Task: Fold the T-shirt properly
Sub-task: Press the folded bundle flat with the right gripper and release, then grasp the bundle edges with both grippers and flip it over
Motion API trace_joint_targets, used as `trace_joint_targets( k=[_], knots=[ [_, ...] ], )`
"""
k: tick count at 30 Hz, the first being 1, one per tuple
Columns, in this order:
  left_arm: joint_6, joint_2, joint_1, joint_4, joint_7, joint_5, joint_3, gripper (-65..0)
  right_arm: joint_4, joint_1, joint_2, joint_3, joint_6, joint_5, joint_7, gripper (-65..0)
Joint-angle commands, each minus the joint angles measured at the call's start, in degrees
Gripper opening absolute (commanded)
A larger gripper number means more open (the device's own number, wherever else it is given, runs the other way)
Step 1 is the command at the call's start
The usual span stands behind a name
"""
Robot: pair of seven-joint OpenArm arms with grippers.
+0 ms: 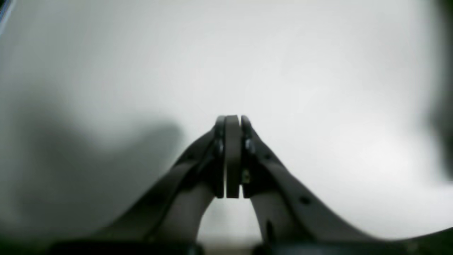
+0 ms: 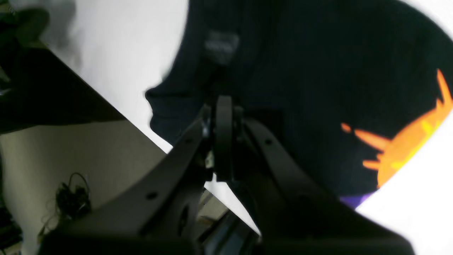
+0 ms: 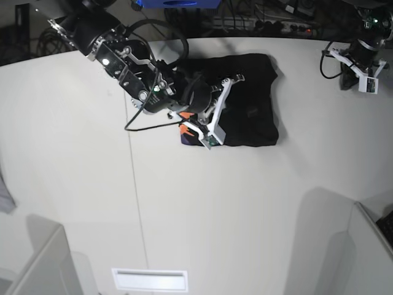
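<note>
The black T-shirt [image 3: 252, 104] lies folded into a rough rectangle at the back middle of the white table [image 3: 245, 215]. Its orange print [image 3: 183, 129] peeks out at the near left corner. My right gripper [image 3: 232, 83] reaches over the shirt's left part from the left. In the right wrist view this gripper [image 2: 223, 102] is shut, pads pressed together well above the black cloth [image 2: 300, 71], with the orange print [image 2: 407, 145] to the right; I see no cloth between the pads. My left gripper [image 1: 232, 118] is shut on nothing over bare table. Its arm [image 3: 362, 58] stays at the far right corner.
Cables and a blue box [image 3: 178, 3] lie beyond the table's back edge. Grey bins stand at the near left [image 3: 37, 264] and near right [image 3: 362, 246] corners. A white slot [image 3: 149, 279] sits at the front edge. The table edge and floor with cables [image 2: 70, 202] show left of the shirt.
</note>
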Motion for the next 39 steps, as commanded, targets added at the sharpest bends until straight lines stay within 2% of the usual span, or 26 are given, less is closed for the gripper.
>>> trace_joint_targets(
  k=[1,4,7,12,15,20,23,26,29,34,39],
  knots=[
    [-0.1,-0.8,1.4,1.4,-0.7,-3.2,0.5,-65.0,1.2,1.0,0.9,0.3,0.3,0.0,2.2,-65.0],
    [0.3,-0.8,1.6,1.5,-0.7,-12.2,2.3,-65.0,1.2,-1.0,3.1,0.4,0.3,0.2,5.8,-65.0],
    [0.3,-0.7,1.8,0.5,0.4,-18.6,3.1,-65.0,1.2,-3.2,5.2,0.4,0.3,0.2,10.0,-65.0],
    [-0.1,-0.8,1.0,-0.4,5.4,-27.1,3.4,-25.5,1.2,-5.9,7.3,0.4,0.3,0.2,13.1,-65.0],
    [-0.1,-0.7,-0.8,-0.8,8.6,-30.4,3.5,-14.0,1.2,-6.5,7.8,0.4,0.3,0.2,13.1,-65.0],
    [-0.1,0.6,-5.0,-0.8,15.4,-34.0,3.5,-13.2,1.1,-9.5,7.8,3.6,0.3,0.1,13.8,-65.0],
    [0.3,2.3,-8.1,-1.6,18.5,-33.8,3.5,-13.2,1.2,-12.5,7.8,9.8,0.3,0.1,13.8,-65.0],
    [0.4,3.1,-10.4,-3.6,20.8,-31.0,4.0,-13.2,1.2,-14.6,7.8,14.0,0.4,0.1,13.8,-65.0],
    [0.4,3.8,-11.3,-5.4,20.5,-26.8,8.3,-13.2,1.2,-15.7,8.1,15.1,0.4,0.1,13.8,-65.0],
    [-0.1,4.1,-11.8,-7.3,18.6,-26.7,15.4,-13.3,1.2,-15.8,8.0,14.8,0.4,0.1,13.8,-65.0],
    [0.4,4.7,-12.1,-7.4,17.7,-26.3,17.1,-13.3,1.2,-16.5,8.0,15.1,0.4,0.1,13.8,-65.0]
  ],
)
